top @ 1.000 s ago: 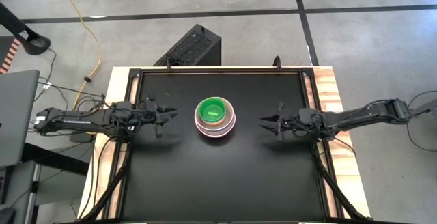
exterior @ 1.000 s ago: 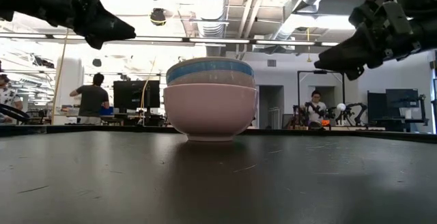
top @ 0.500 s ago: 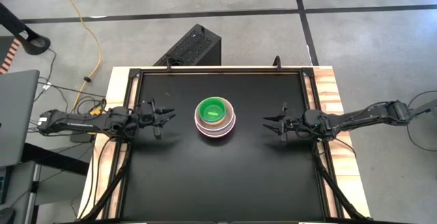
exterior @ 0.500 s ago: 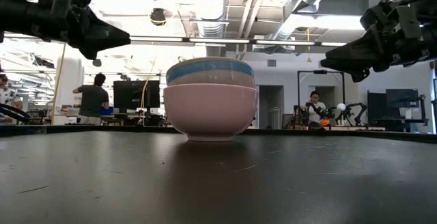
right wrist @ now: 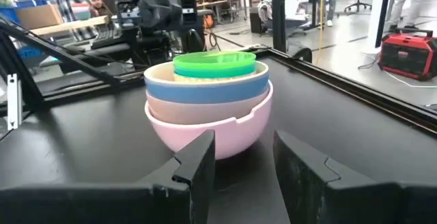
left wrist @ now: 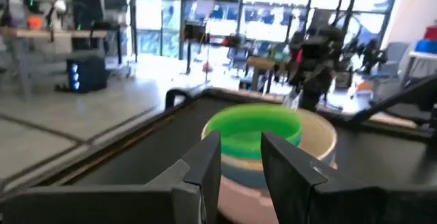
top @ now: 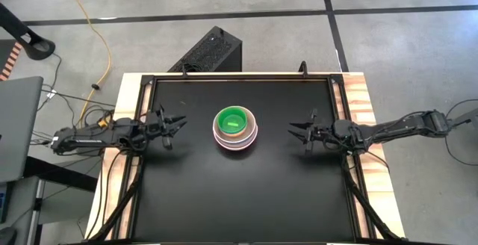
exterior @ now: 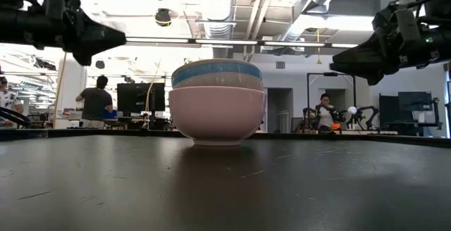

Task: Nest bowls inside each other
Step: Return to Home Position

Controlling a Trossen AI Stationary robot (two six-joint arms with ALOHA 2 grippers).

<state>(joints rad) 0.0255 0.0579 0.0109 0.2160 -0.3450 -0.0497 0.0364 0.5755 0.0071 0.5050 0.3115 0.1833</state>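
Bowls (top: 235,128) sit nested in one stack at the middle of the black table (top: 246,193), pink at the bottom, a blue rim above it and green on top (anything smaller inside is hidden). Left gripper (top: 178,124) and right gripper (top: 293,131) hover on either side, well apart from the stack, fingers parted and holding nothing.

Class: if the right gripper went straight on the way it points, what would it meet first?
Most likely the bowl stack: the right gripper aims at it, open fingers framing it. Height is unclear, so it may skim the top.
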